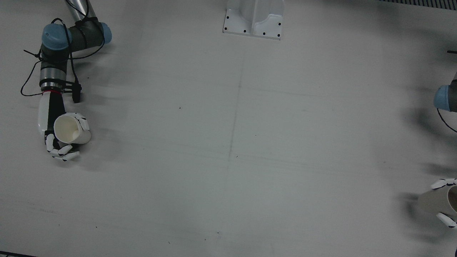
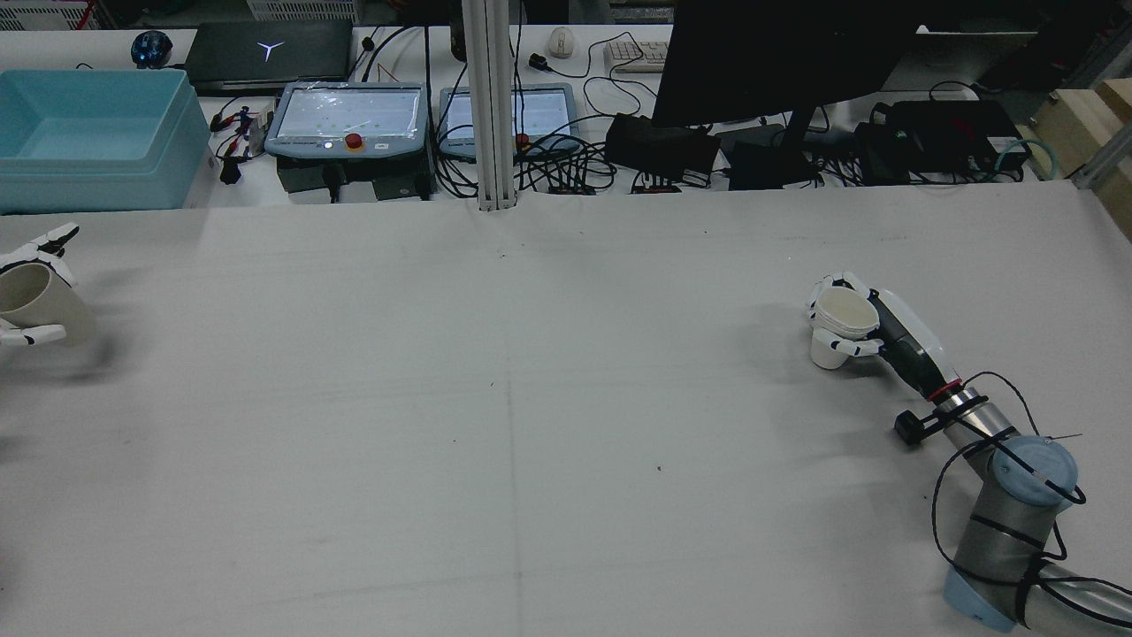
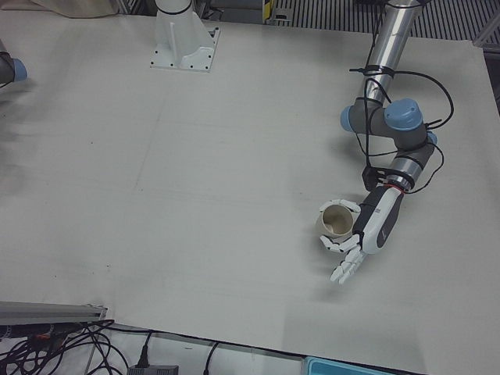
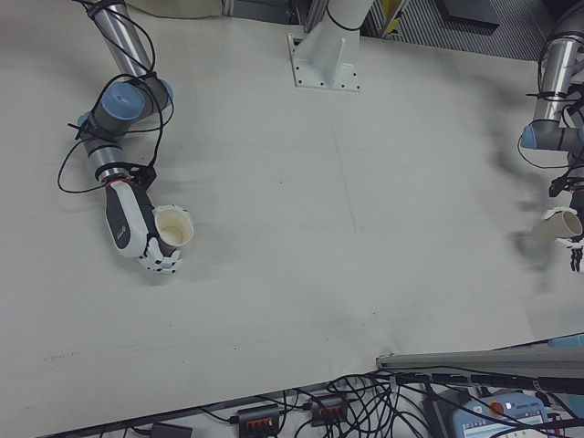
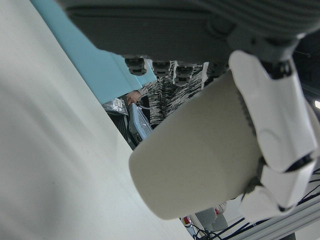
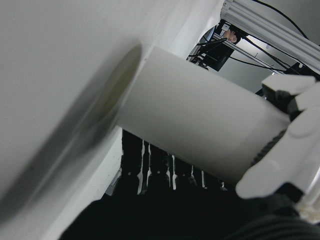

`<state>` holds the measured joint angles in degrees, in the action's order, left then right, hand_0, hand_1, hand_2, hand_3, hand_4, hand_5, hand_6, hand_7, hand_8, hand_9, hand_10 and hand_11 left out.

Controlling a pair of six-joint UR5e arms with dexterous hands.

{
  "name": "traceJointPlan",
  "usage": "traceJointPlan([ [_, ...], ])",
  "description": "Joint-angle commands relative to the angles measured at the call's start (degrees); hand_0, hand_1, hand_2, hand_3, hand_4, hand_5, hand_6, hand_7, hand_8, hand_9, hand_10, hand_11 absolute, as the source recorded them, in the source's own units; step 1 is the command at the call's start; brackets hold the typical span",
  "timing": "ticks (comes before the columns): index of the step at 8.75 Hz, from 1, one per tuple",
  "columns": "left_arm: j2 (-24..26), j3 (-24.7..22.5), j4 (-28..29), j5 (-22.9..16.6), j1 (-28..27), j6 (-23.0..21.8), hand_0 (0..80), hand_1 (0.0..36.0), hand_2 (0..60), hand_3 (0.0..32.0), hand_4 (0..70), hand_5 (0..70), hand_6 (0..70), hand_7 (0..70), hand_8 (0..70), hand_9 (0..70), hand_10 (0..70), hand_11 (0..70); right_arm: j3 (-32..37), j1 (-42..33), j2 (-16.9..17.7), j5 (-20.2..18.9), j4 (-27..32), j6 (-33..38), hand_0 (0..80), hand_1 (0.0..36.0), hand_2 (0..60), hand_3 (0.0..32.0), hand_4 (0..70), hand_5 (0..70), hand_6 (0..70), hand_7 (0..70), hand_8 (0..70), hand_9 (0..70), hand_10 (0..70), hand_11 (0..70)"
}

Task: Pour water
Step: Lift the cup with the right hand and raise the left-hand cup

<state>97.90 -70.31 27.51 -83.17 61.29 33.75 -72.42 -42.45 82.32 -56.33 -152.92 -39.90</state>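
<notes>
My right hand (image 1: 59, 134) is shut on a white paper cup (image 1: 72, 129) at the view's left, with the fingers wrapped round its wall. The same cup shows in the rear view (image 2: 838, 329), the right-front view (image 4: 173, 226) and the right hand view (image 6: 200, 135), where its base meets the table. My left hand (image 3: 369, 230) is shut on a second pale cup (image 3: 337, 221), which also shows at the right edge of the front view (image 1: 437, 201) and in the rear view (image 2: 35, 305). In the left hand view this cup (image 5: 200, 160) looks tilted and slightly off the table. No water is visible in either cup.
A white pedestal base (image 1: 254, 19) stands at the table's robot side. Beyond the far edge lie a blue bin (image 2: 88, 133), two teach pendants (image 2: 349, 119) and cables. An upright metal post (image 2: 491, 106) stands mid-edge. The two cups are far apart across the grey table (image 1: 232, 142).
</notes>
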Motion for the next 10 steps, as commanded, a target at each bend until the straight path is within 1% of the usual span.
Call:
traceJointPlan([
  [1, 0.0, 0.0, 0.0, 0.0, 0.0, 0.0, 46.2, 31.7, 60.0, 0.0, 35.9, 44.3, 6.9, 7.7, 3.0, 5.0, 2.8, 5.8, 0.0, -0.2, 0.0, 0.0, -0.1, 0.0, 4.5, 12.1, 60.0, 0.0, 0.0, 70.0, 22.6, 61.1, 33.4, 53.0, 32.4, 46.5],
  [2, 0.0, 0.0, 0.0, 0.0, 0.0, 0.0, 46.2, 31.8, 60.0, 0.0, 36.0, 44.5, 6.9, 7.8, 3.0, 5.1, 2.8, 5.8, -0.2, -0.4, 0.0, 0.0, -0.1, 0.0, 5.9, 12.5, 60.0, 0.0, 0.0, 70.0, 22.2, 60.2, 32.8, 52.1, 31.8, 45.8],
  [3, 0.0, -0.3, 0.1, -0.1, 0.0, 0.0, 46.3, 31.8, 60.0, 0.0, 35.9, 44.5, 6.9, 7.8, 2.9, 5.0, 2.8, 5.8, -1.7, -1.0, 0.3, 0.0, -0.2, -0.1, 10.9, 12.8, 60.0, 0.0, 0.0, 70.0, 21.5, 58.5, 31.8, 50.8, 31.0, 44.8],
  [4, 0.0, -2.2, -1.5, -0.1, 0.0, 0.0, 46.3, 31.7, 60.0, 0.0, 36.0, 44.4, 6.9, 7.8, 2.9, 5.0, 2.8, 5.8, -5.8, -2.1, 2.9, -0.2, -2.7, 0.1, 13.2, 13.1, 60.0, 0.0, 0.0, 70.0, 21.0, 57.4, 31.1, 49.8, 30.4, 44.2],
  [5, 0.4, -5.0, -3.7, -0.1, -0.1, 0.1, 46.3, 32.0, 60.0, 0.0, 36.0, 44.7, 6.9, 7.9, 3.0, 5.0, 2.7, 5.7, -12.3, -3.7, 6.2, -0.6, -7.4, 0.3, 17.4, 13.5, 60.0, 0.0, 0.0, 70.0, 20.5, 56.5, 30.2, 48.8, 29.4, 42.9],
  [6, 2.7, -6.5, -6.4, -0.3, -0.3, 0.0, 46.3, 32.4, 60.0, 0.0, 36.0, 44.9, 7.0, 8.1, 2.9, 5.0, 2.7, 5.7, -18.1, -5.0, 8.8, -0.7, -11.0, 0.5, 20.1, 13.9, 60.0, 0.0, 0.0, 70.0, 20.3, 56.1, 29.7, 48.1, 28.5, 41.8],
  [7, 5.3, -8.5, -10.5, -0.2, -3.9, -0.1, 46.4, 32.8, 60.0, 0.0, 36.0, 45.2, 7.2, 8.3, 3.0, 5.1, 2.8, 5.8, -22.5, -7.6, 10.0, -3.7, -14.4, 0.5, 20.6, 14.2, 60.0, 0.0, 0.0, 70.0, 20.2, 55.7, 29.5, 47.8, 28.2, 41.4],
  [8, 8.9, -9.7, -14.0, -0.3, -7.0, -0.1, 46.5, 33.3, 60.0, 0.0, 36.0, 45.5, 7.3, 8.3, 3.0, 5.1, 2.7, 5.8, -24.9, -11.8, 9.8, -8.9, -17.8, 0.4, 22.1, 14.4, 60.0, 0.0, 0.0, 70.0, 19.8, 54.9, 29.1, 47.3, 27.8, 40.9],
  [9, 11.5, -11.0, -16.5, -0.3, -9.3, -0.1, 46.6, 34.0, 60.0, 0.0, 35.9, 45.9, 7.2, 8.2, 2.8, 4.7, 2.5, 5.6, -27.4, -15.3, 9.7, -12.1, -20.4, 0.4, 25.3, 14.9, 60.0, 0.0, 0.0, 70.0, 19.8, 54.8, 28.6, 46.7, 27.3, 40.3],
  [10, 14.0, -13.9, -20.4, -0.2, -11.8, -0.1, 46.7, 33.9, 60.0, 0.0, 35.8, 46.1, 7.6, 8.7, 3.5, 5.6, 2.7, 5.8, -29.6, -18.3, 9.9, -14.7, -22.7, 0.4, 27.8, 15.6, 60.0, 0.0, 0.0, 70.0, 20.0, 55.0, 28.6, 46.7, 27.1, 40.2],
])
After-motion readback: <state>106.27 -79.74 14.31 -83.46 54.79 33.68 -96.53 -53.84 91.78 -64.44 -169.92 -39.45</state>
